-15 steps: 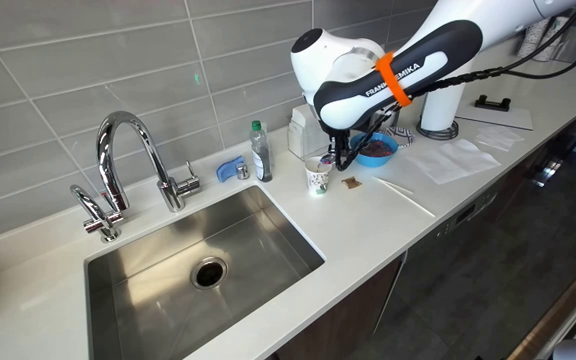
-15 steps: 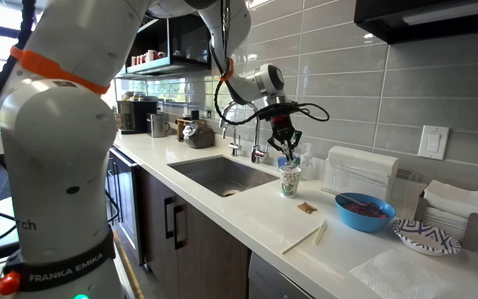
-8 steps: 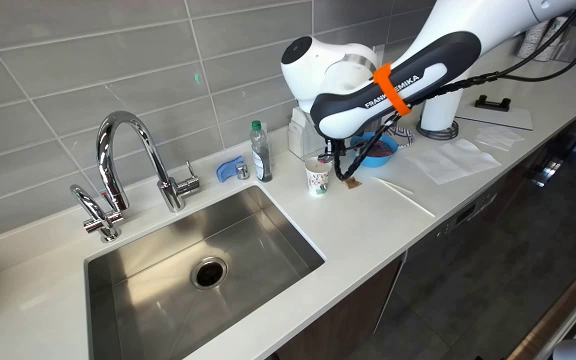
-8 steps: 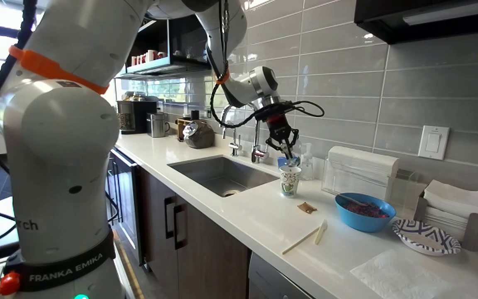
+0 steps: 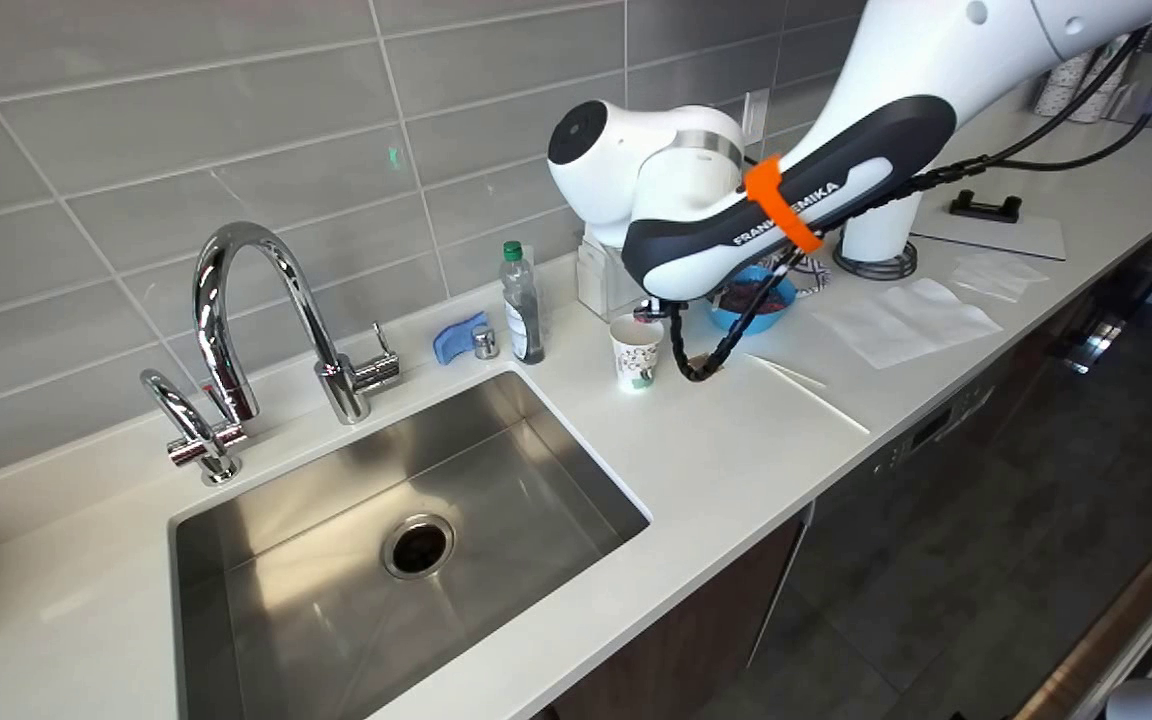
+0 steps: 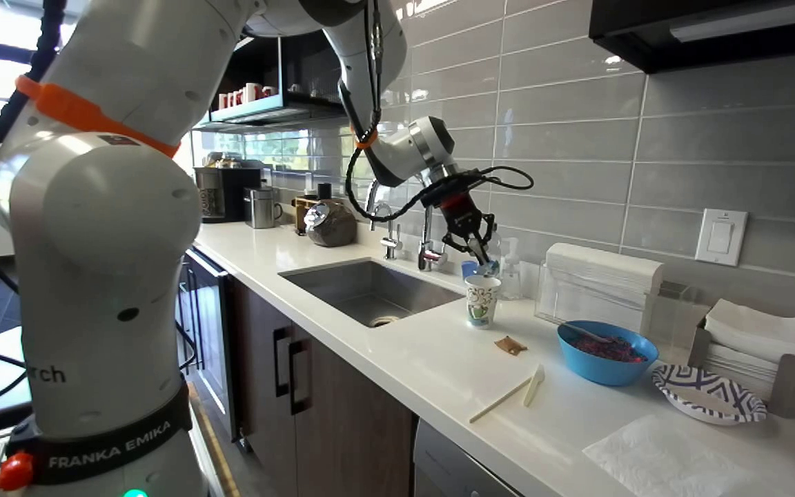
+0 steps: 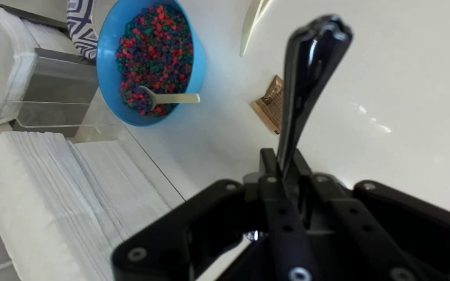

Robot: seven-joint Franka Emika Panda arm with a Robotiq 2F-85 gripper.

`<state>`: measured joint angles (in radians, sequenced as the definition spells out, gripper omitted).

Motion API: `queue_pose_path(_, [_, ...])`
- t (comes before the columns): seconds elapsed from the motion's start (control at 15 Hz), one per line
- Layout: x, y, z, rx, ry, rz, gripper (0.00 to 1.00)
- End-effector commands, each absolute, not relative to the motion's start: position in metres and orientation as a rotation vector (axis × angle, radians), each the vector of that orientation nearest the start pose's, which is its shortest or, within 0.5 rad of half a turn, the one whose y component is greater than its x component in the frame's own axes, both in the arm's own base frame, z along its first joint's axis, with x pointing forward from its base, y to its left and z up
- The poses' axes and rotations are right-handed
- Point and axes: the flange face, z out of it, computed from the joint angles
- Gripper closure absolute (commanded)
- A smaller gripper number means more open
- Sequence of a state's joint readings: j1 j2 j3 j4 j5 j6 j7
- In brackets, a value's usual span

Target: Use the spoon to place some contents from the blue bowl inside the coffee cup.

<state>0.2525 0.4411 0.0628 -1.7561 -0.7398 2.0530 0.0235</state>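
My gripper (image 6: pixel 478 250) is shut on the handle of a slender metal spoon (image 7: pixel 311 58), also seen in the wrist view (image 7: pixel 284 160). In an exterior view the spoon's lower end (image 6: pixel 488 268) hangs tilted just above the mouth of the coffee cup (image 6: pixel 482 304). The white patterned cup stands upright on the counter, also in an exterior view (image 5: pixel 636 355); it does not show in the wrist view. The blue bowl (image 6: pixel 601 366) stands apart, holding red, green and dark bits as contents (image 7: pixel 158 47). Whether bits remain on the spoon is too small to tell.
A pale spoon (image 7: pixel 178 98) rests in the blue bowl. A brown packet (image 6: pixel 511 345) and pale sticks (image 6: pixel 501 400) lie near the cup. A napkin holder (image 6: pixel 594 290) stands behind, a patterned dish (image 6: pixel 708 407) beside the bowl. The sink (image 5: pixel 416 600) lies beyond the cup.
The wrist has tilted and lowered, swinging left in both exterior views. The held spoon has tipped over with it, its end staying at the cup's mouth. Cup and bowl have not moved.
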Motion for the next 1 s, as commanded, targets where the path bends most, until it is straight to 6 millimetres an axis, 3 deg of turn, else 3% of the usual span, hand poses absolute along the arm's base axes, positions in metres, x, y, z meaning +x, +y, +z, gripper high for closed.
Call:
queue_pose_path(0.0, [0.625, 0.167, 0.312, 2.312, 0.830, -0.031, 0.97])
queue_pose_path(0.33, [0.620, 0.181, 0.304, 2.263, 0.798, -0.003, 0.97])
queue_pose_path(0.53, [0.617, 0.191, 0.303, 2.322, 0.756, -0.035, 0.97])
queue_pose_path(0.73, [0.619, 0.183, 0.322, 2.458, 0.699, -0.071, 0.97])
queue_pose_path(0.93, [0.625, 0.153, 0.356, 2.627, 0.556, -0.033, 0.97])
